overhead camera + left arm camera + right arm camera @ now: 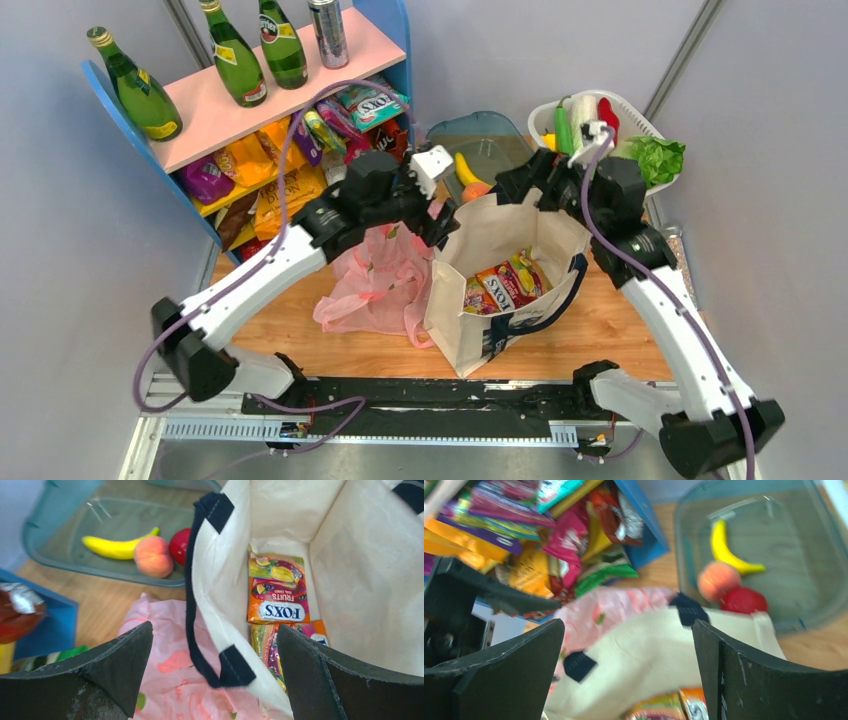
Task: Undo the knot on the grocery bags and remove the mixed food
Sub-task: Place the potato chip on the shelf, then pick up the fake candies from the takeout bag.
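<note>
Both arms hang over the grocery bags at mid-tabletop (600, 320). The left pincer (214, 630) is spread wide, straddling the left rim of the cream tote (350, 555). The navy strap (189, 605) loops between its fingers, and nothing is pinched. The right pincer (629, 625) is spread just as wide above the tote's far rim and is also empty.

The tote stands upright with its mouth open. Bright snack packets (276, 587) lie flat on its floor, below the left pincer and slightly toward its right finger. The orange packet's long axis appears to run across the line between the fingers, so the pincer would close over the packet's narrow width.

The left arm looks better placed. Its wrist camera looks at a slant onto the packets, while the right wrist camera catches only their top edge.

The pink bag (165, 665) slumps against the tote's left wall, under the left arm. Its knot cannot be made out.

A banana (724, 550), a peach (715, 579) and a red fruit (744, 600) lie in the teal tray (774, 530) beyond the tote.
</note>
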